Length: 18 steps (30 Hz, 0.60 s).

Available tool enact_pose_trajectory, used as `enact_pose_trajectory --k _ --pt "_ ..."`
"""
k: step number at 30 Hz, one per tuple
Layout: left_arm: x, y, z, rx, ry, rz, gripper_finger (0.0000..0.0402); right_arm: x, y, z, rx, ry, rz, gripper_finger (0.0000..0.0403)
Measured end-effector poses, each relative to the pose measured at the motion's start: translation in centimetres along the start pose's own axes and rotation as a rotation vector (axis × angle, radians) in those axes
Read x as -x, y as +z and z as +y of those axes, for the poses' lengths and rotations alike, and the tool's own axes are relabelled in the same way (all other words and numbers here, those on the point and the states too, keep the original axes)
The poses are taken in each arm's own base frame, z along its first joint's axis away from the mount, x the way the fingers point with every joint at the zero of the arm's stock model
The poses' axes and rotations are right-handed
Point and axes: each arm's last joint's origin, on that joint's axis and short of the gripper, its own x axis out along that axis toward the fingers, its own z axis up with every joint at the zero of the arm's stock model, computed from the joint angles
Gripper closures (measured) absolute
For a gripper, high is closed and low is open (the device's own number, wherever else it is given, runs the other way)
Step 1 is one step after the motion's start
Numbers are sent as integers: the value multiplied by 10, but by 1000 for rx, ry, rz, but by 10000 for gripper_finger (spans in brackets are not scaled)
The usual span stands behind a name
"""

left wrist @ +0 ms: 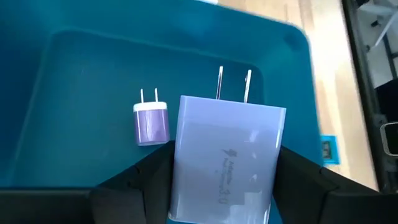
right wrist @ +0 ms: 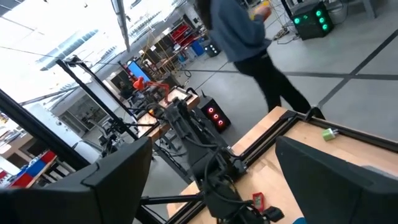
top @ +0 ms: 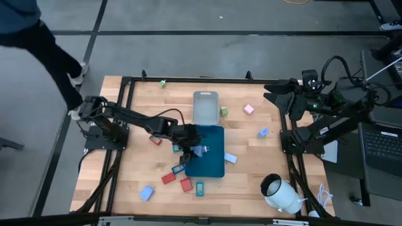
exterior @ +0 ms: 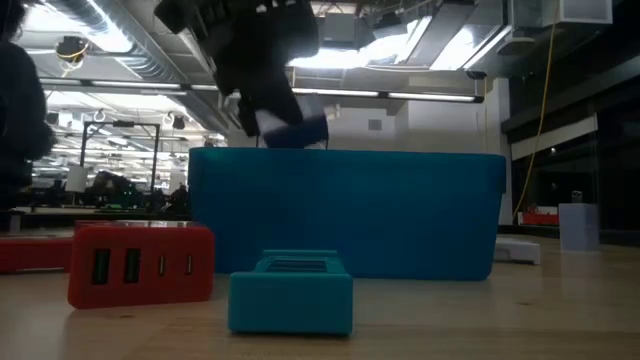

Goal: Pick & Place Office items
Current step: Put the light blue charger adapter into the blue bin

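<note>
My left gripper (top: pixel 193 149) hangs over the dark-teal tray (top: pixel 213 166), shut on a light-blue wall charger (left wrist: pixel 227 155) whose two metal prongs point away from the wrist. A small purple charger (left wrist: pixel 151 122) lies flat on the tray floor (left wrist: pixel 81 93) beside it. In the low view the gripper (exterior: pixel 270 95) holds the charger (exterior: pixel 292 127) above the tray's rim (exterior: pixel 400 160). More small items lie scattered on the table around the tray. My right gripper (right wrist: pixel 214 180) is open and parked high above the table's right side (top: pixel 295 97). My left gripper pinches the light-blue charger by its two narrow sides near the rear end (left wrist: pixel 186 186), one finger (left wrist: pixel 146 177) on each side. The fingers come from above, slanting down toward the tray. The charger is lifted clear, its prongs (left wrist: pixel 233 84) pointing forward over the tray floor.
A grey tray (top: pixel 205 107) sits behind the teal one. Red items (top: pixel 168 178) (top: pixel 186 184), a teal item (top: pixel 200 188) and light-blue items (top: pixel 147 193) (top: pixel 230 158) lie near it. A white cylinder (top: pixel 281 193) lies at the near right. A person (top: pixel 38 44) stands beyond the far left corner.
</note>
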Motion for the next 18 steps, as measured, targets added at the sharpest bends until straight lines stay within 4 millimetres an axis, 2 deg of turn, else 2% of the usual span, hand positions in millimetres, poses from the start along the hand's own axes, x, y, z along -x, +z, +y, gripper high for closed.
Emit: enact_pose_trajectory --k 3,11,15,18 --pt "-5 0 6 11 -1 7 179 1 -1 1 1 4 4 55" --pt "0 7 15 48 17 -39 115 3 -3 3 -7 4 5 55" --pt "1 4 15 53 15 -12 105 3 -3 3 -6 3 6 55" --pt "10 2 12 71 -47 26 107 3 -3 3 -5 3 6 55"
